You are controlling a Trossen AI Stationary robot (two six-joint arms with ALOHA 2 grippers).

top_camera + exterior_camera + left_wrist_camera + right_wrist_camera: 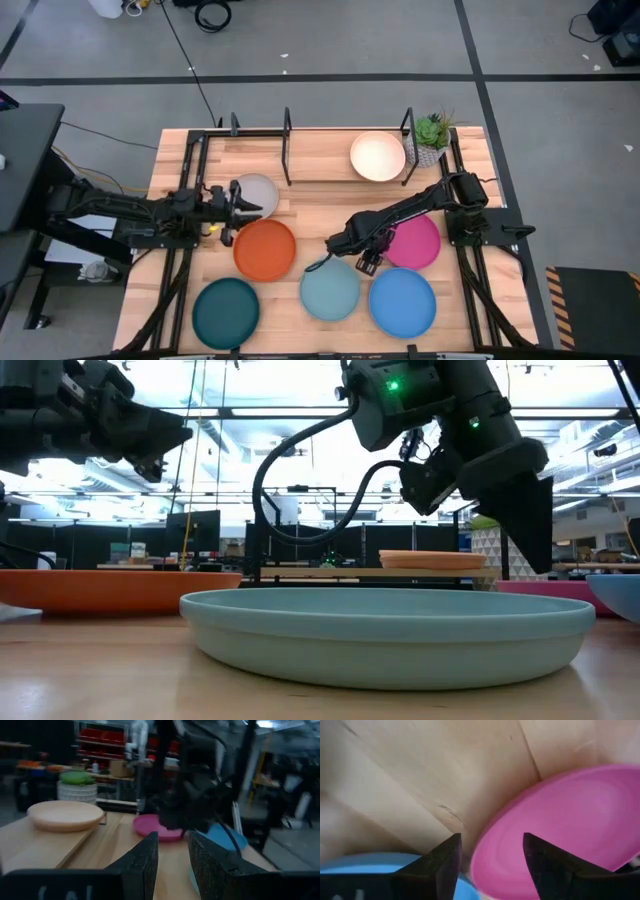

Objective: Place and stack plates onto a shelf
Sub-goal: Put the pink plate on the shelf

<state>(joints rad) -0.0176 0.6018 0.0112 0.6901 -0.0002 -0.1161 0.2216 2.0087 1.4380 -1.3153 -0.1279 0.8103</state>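
A pale peach plate lies flat on the wooden shelf at the table's far side, near its right posts. On the tabletop lie a grey-white plate, an orange plate, a dark teal plate, a light teal plate, a blue plate and a magenta plate. My right gripper is open, pointing down over the magenta plate's rim on the side nearest the blue plate; I cannot tell whether it touches. My left gripper is raised by the grey-white plate's left edge, open by a narrow gap, with nothing between its fingers.
A small potted plant stands at the shelf's right end. Thin black posts rise from the shelf, whose left half is bare. The plates on the table lie close together, with the blue plate's edge right beside the magenta one.
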